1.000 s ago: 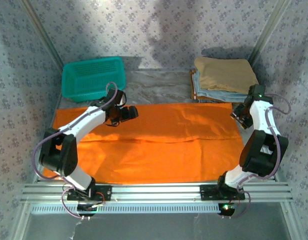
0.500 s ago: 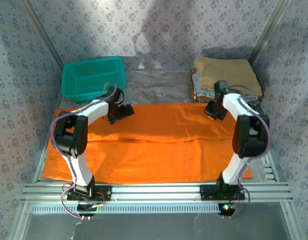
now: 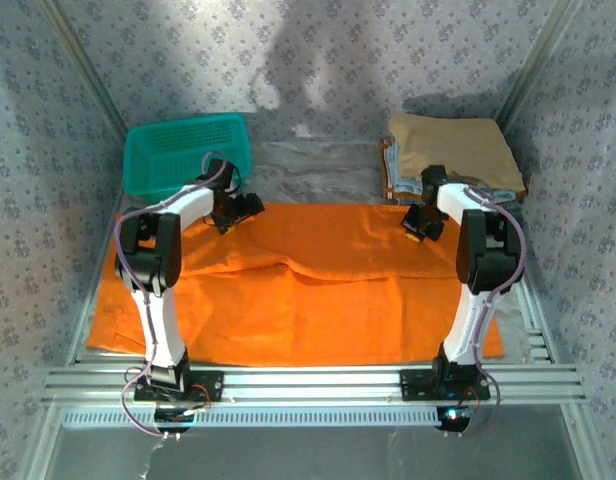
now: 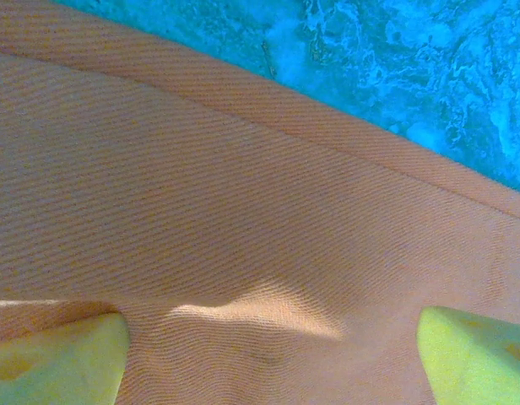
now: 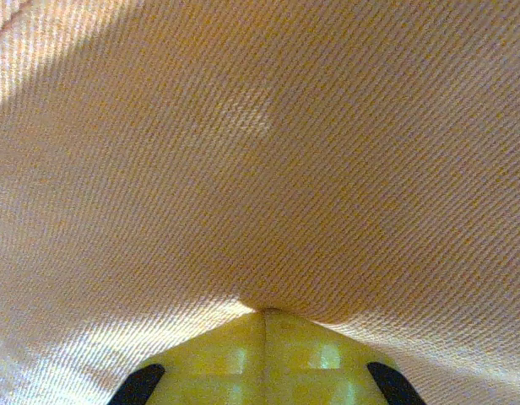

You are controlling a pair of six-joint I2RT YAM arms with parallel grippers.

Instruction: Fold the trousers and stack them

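The orange trousers (image 3: 308,300) lie spread flat across the table, with a shallow ridge running through the middle. My left gripper (image 3: 243,210) rests on their far left edge, open. Its yellow fingers (image 4: 66,359) stand wide apart on the cloth (image 4: 243,194), and a small fold rises between them at the left gripper (image 4: 273,337). My right gripper (image 3: 420,225) is down on the far right edge. Seen from its wrist, the right gripper (image 5: 264,314) is shut, and the orange cloth (image 5: 260,152) puckers into its tips.
A teal basket (image 3: 183,155) stands at the back left. At the back right a tan folded garment (image 3: 453,148) tops light blue ones (image 3: 408,185). Marbled table surface (image 3: 308,170) shows beyond the trousers' far edge. A metal rail (image 3: 308,382) runs along the front.
Both arms have come down near the trousers' far edge. The right gripper has closed on the cloth. A ridge was already there across the middle of the trousers.
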